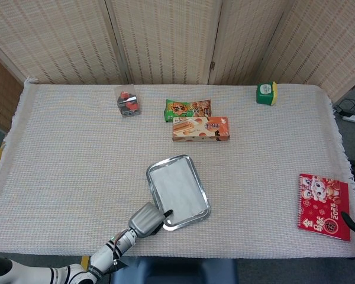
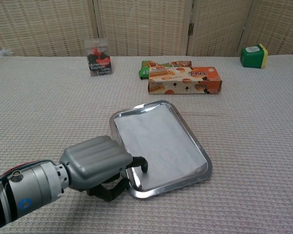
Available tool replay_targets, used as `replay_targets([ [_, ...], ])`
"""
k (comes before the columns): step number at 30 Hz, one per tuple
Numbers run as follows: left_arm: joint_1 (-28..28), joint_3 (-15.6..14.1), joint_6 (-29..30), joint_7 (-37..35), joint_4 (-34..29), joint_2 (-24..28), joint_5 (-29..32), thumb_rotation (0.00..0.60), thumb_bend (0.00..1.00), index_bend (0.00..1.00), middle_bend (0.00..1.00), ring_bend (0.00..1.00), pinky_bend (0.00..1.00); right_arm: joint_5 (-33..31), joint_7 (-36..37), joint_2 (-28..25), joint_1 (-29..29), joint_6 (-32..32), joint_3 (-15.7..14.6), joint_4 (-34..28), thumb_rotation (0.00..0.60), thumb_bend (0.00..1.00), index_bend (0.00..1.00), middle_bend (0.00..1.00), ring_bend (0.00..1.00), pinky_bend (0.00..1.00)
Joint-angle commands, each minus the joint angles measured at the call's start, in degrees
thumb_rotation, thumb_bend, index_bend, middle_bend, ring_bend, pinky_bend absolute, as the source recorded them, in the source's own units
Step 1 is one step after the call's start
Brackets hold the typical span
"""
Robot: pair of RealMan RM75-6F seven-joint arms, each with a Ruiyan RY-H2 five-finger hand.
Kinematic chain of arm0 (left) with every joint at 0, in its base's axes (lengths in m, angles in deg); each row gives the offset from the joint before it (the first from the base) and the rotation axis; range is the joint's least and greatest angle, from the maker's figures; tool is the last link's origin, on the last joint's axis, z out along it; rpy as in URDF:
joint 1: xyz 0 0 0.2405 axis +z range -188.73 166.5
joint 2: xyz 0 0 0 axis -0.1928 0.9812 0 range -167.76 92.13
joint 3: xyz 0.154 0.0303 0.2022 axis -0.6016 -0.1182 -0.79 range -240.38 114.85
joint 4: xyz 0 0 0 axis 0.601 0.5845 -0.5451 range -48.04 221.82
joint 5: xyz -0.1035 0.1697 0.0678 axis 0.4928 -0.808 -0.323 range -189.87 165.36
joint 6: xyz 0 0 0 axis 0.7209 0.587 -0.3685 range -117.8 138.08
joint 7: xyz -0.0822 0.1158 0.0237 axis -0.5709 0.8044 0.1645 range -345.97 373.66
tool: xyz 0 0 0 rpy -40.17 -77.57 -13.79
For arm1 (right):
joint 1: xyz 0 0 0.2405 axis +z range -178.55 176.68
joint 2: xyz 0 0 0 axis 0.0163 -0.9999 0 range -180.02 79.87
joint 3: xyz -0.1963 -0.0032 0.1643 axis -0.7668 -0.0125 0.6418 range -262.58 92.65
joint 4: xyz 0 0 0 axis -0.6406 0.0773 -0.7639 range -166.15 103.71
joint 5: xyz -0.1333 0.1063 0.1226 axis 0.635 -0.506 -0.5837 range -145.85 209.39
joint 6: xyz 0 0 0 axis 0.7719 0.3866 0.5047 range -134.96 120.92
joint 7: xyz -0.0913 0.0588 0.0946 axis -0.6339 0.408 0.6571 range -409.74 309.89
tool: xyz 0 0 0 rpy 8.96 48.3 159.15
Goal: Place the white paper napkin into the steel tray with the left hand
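Observation:
The steel tray (image 1: 199, 187) (image 2: 192, 140) lies on the cloth near the table's front edge. The white paper napkin (image 1: 176, 188) (image 2: 158, 141) lies flat inside it, within the rim. My left hand (image 1: 145, 218) (image 2: 96, 163) sits at the tray's front-left corner. One dark finger (image 2: 142, 164) hooks over the rim and presses on the napkin's near corner. The other fingers curl under the palm, outside the tray. Of my right hand, only a dark fingertip shows, at the head view's right edge.
Behind the tray lie an orange snack box (image 1: 200, 128) (image 2: 184, 80) and a green snack packet (image 1: 187, 108). A small clear box (image 1: 128, 102) (image 2: 98, 57) stands back left and a green tub (image 1: 265, 93) (image 2: 253, 55) back right. A red booklet (image 1: 323, 206) lies at the right edge.

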Motion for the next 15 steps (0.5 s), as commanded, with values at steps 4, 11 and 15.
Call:
replay_targets([
  [4, 0.0, -0.27, 0.26, 0.2, 0.12, 0.18, 0.13, 0.458, 0.72, 0.29, 1.0, 1.0, 1.0, -0.09, 0.04, 0.04, -0.05, -0.18, 0.06, 0.05, 0.6, 0.33, 0.0, 0.0, 0.0, 0.0],
  [11, 0.15, -0.56, 1.58, -0.66, -0.87, 0.79, -1.31, 0.458, 0.72, 0.28, 1.0, 1.0, 1.0, 0.14, -0.53, 0.1, 0.13, 0.18, -0.11, -0.14, 0.6, 0.33, 0.0, 0.0, 0.0, 0.0],
  [15, 0.24, -0.59, 2.29, -0.38, -1.92, 1.33, -1.77, 0.466, 0.72, 0.27, 1.0, 1.0, 1.0, 0.3, -0.87, 0.16, 0.21, 0.29, -0.19, -0.2, 0.6, 0.33, 0.0, 0.0, 0.0, 0.0],
])
